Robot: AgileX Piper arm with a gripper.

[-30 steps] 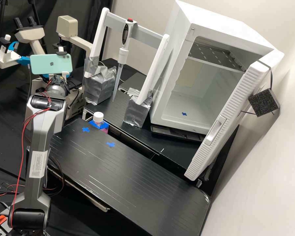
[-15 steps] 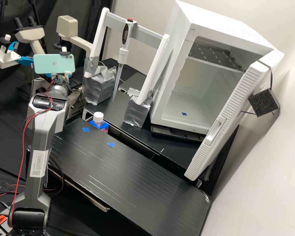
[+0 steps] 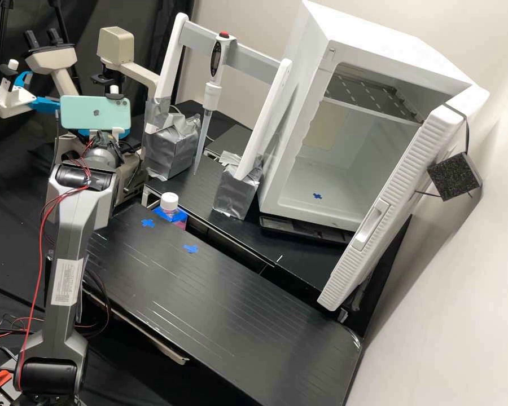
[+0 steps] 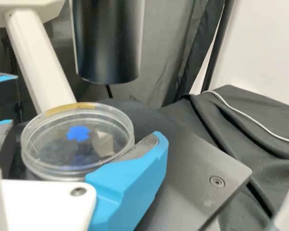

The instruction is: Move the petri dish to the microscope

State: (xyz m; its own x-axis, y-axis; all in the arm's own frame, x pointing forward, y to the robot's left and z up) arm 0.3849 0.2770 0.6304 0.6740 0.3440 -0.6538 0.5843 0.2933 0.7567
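Observation:
Behind the phone on the wrist, part of my gripper shows beside the beige microscope. In the wrist view my gripper stands open around the clear petri dish. One blue finger overlaps the dish's rim; a narrow gap separates the other finger from it. The dish rests on the dark microscope stage, beneath and a little to the side of the black cylinder. A blue tape mark shows through it.
A second arm's blue part is close to the microscope's other side. The pipette hangs in its white frame near the capped bottle. Farther right, the white incubator has its door open.
The wrist with its phone has shifted slightly right, first rising a little and then dropping back. Bench items have stayed put.

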